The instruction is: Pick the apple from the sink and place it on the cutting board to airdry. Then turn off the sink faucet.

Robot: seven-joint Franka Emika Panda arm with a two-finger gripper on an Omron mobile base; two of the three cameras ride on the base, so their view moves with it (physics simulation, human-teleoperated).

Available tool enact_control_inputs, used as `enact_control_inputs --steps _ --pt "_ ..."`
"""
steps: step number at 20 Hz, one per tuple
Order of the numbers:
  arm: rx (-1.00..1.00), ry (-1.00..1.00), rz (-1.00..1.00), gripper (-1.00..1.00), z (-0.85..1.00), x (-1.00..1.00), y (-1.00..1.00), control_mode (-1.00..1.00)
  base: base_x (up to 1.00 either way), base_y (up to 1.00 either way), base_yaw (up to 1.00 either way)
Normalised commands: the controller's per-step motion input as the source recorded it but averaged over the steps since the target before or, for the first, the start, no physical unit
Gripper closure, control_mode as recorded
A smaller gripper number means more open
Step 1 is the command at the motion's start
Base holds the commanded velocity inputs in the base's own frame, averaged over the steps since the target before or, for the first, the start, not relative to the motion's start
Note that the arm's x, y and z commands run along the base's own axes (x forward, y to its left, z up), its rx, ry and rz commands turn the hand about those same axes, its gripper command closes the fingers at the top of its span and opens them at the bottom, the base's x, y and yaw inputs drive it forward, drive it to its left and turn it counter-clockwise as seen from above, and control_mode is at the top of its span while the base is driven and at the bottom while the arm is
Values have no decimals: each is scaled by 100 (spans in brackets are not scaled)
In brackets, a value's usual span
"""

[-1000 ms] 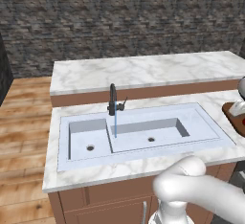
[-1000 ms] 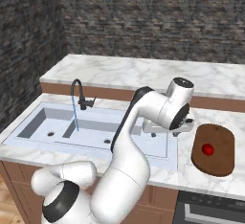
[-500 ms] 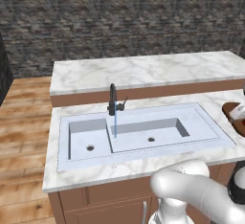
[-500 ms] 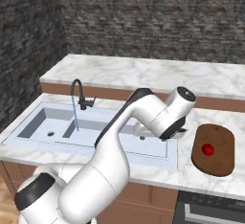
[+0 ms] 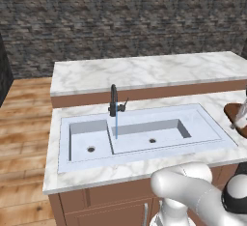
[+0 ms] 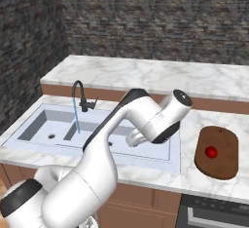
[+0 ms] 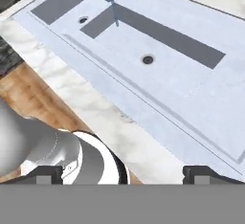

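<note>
Apple [image 6: 210,151] sits on the cutting board [image 6: 217,152], so the faucet [image 6: 80,97] is next, far across the sink [image 6: 153,145] from the empty, wide-open tool [image 7: 122,173].

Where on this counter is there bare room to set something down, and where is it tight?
The raised marble ledge behind the sink faucet is bare. So is the front counter strip before the sink. It is tighter at the cutting board, where the apple sits, with the arm just beside it.
</note>
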Motion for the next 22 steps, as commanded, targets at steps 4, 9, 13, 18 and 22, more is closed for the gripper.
enact_control_inputs --steps 4,9,13,18,22 --pt "-11 -14 50 -100 14 -18 19 -100 0 0 0" --pt "5 -23 31 -100 10 -4 22 -100 0 0 0" --pt "17 -16 28 -100 3 -3 11 -100 0 0 0" --pt "23 -21 13 -100 7 -7 6 -100 0 0 0" --pt "14 -19 1 -100 25 0 25 -100 0 0 0"
